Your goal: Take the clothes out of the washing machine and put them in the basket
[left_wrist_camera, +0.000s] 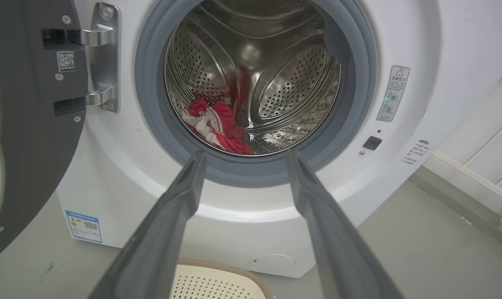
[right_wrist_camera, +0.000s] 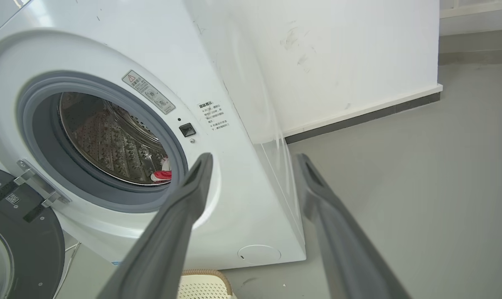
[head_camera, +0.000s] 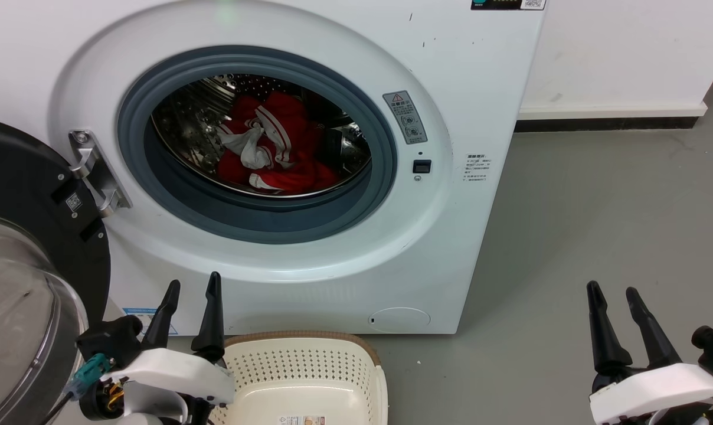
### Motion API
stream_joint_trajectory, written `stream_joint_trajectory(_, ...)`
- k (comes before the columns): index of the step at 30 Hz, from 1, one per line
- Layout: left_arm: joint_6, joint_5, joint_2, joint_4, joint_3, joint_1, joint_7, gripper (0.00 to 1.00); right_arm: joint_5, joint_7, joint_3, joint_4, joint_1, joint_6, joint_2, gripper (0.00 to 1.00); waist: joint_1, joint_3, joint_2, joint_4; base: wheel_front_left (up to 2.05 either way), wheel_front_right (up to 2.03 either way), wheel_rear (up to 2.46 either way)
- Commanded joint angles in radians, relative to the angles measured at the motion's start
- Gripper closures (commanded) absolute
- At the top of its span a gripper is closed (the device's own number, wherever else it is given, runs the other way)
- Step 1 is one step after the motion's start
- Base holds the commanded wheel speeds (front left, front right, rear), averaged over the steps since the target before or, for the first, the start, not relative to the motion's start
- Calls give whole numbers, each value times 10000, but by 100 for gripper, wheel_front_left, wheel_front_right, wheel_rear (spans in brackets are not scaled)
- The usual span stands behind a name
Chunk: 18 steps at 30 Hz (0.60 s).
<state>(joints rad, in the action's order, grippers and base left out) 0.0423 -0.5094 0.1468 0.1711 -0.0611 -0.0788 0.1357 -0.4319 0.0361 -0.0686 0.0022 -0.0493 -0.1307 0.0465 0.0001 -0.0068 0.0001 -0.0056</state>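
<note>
One favourite: left tool (head_camera: 194, 279), spread empty, points at bright red striped clothes (head_camera: 285, 147) inside steel drum (head_camera: 185, 124); right tool (head_camera: 611, 287), spread, aside.

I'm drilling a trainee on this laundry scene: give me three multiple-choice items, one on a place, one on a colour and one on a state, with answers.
1. The clothes lie:
A) in the drum
B) on the floor
C) on a shelf

2. The clothes are mostly:
A) blue
B) red
C) green

3. The door is:
A) shut
B) open
C) missing

Answers:
1 A, they rest low inside the steel drum.
2 B, they are red with white stripes.
3 B, the door is swung out at the left.
</note>
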Motion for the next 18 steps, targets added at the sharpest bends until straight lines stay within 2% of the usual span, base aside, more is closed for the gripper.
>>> stream_joint_trajectory(1,-86,326,79,-93,-88,-46,120,0,391,88,15,-182,-85,0,45,0,-1,0,-1,-1,0,0,0)
stream_joint_trajectory(18,-516,1890,340,-129,-486,-74,537,0,2136,273,2,-426,-229,0,50,0,-1,-33,-1,-6,0,0,0)
